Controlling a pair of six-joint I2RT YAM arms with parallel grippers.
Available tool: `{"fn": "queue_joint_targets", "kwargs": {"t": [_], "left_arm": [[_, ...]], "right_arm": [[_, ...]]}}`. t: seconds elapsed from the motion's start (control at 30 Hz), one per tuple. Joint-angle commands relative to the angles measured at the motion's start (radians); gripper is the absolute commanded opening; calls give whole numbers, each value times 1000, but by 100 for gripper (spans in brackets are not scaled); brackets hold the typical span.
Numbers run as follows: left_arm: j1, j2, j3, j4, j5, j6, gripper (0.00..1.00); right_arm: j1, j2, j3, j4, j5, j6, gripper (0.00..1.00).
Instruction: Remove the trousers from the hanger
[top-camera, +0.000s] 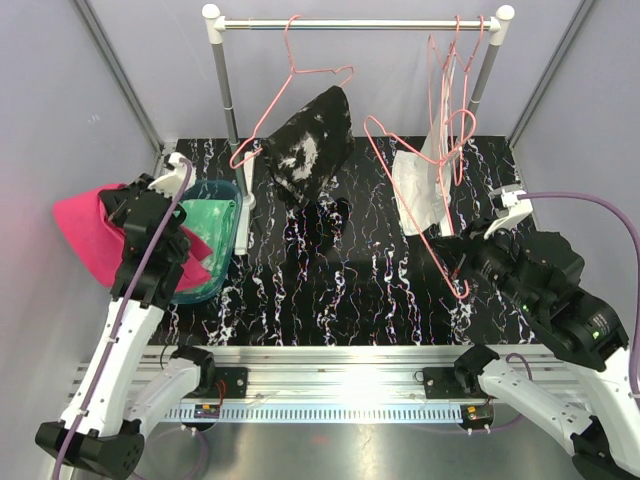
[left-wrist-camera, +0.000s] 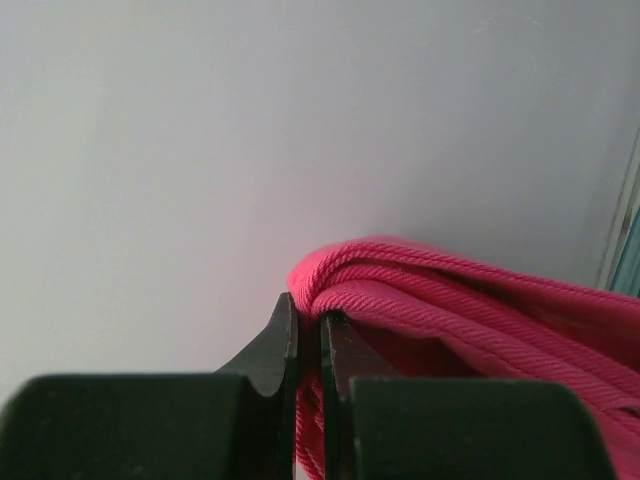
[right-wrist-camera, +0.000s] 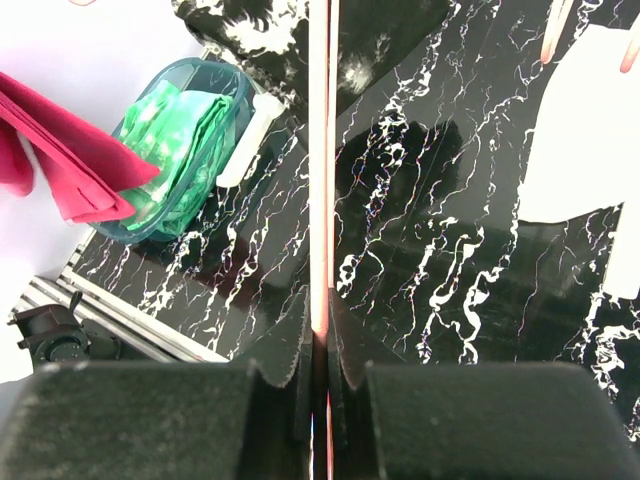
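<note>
Left gripper: clenched on a fold of the magenta pink trousers, held in the air past the tabletop's 9 o'clock edge, against the grey wall.
Right gripper: clamped on the thin wire of a bare pink hanger, at about 4 o'clock over the tabletop.
Mint green trousers: bunched inside a teal basin at 9 o'clock on the tabletop, just beside the pink pair.
Black speckled trousers: draped on another pink hanger hooked on the rail at 12 o'clock, lower end hanging above the tabletop.
White cloth: hangs at 2 o'clock among more pink hangers.
</note>
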Motion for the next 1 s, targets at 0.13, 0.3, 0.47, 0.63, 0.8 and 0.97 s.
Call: {"fn": "queue_joint_targets", "kwargs": {"t": [0.13, 0.3, 0.47, 0.63, 0.8, 0.97], "left_arm": [[19, -23, -56, 68, 89, 133, 0], [21, -53, -105, 99, 79, 111, 0], [21, -108, -103, 117, 82, 148, 0], [21, -89, -120, 122, 88, 150, 0], [21, -35, -149, 153, 97, 111, 0], [19, 104, -139, 192, 51, -5, 0]], "right_arm": [[-2, -30, -10, 50, -28, -15, 0], [-2, -29, -13, 45, -36, -21, 0], [-2, -27, -22, 61, -48, -12, 0], [-2, -29, -24, 71, -54, -1, 0], [-2, -37, -19, 59, -45, -7, 0], [-2, -55, -30, 58, -46, 0, 0]]}}
